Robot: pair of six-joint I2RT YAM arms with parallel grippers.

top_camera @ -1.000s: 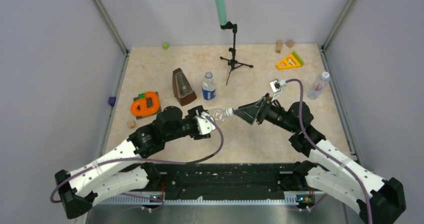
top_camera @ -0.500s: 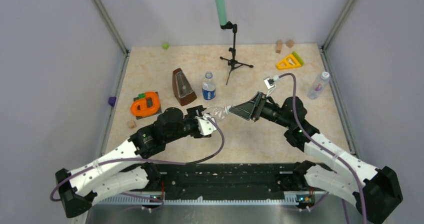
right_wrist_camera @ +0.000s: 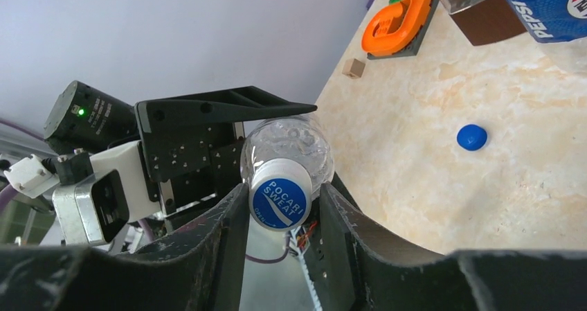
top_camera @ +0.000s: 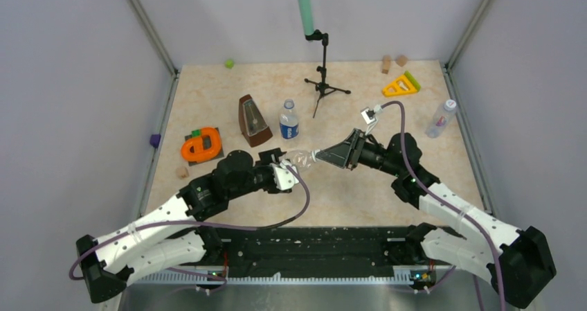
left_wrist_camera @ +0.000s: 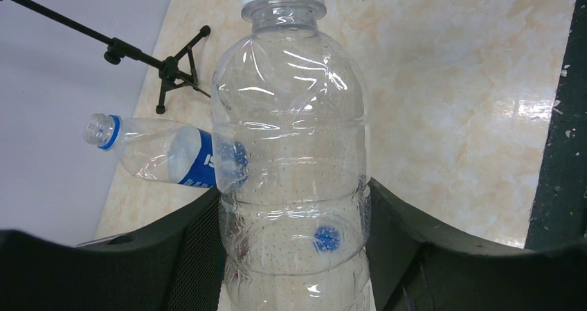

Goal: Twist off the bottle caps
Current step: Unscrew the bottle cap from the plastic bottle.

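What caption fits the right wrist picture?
Right fingers flank the white cap of a clear bottle gripped by the left fingers.

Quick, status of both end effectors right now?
Left end effector: closed on the clear bottle.
Right end effector: fingers either side of the white cap; whether it grips cannot be told.

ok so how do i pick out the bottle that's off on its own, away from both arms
Look along the table's right edge, nearer than the yellow triangle toy. The small clear bottle stands there alone. Unlike the blue-labelled bottle beside the metronome, it carries no blue label and its white cap is on.
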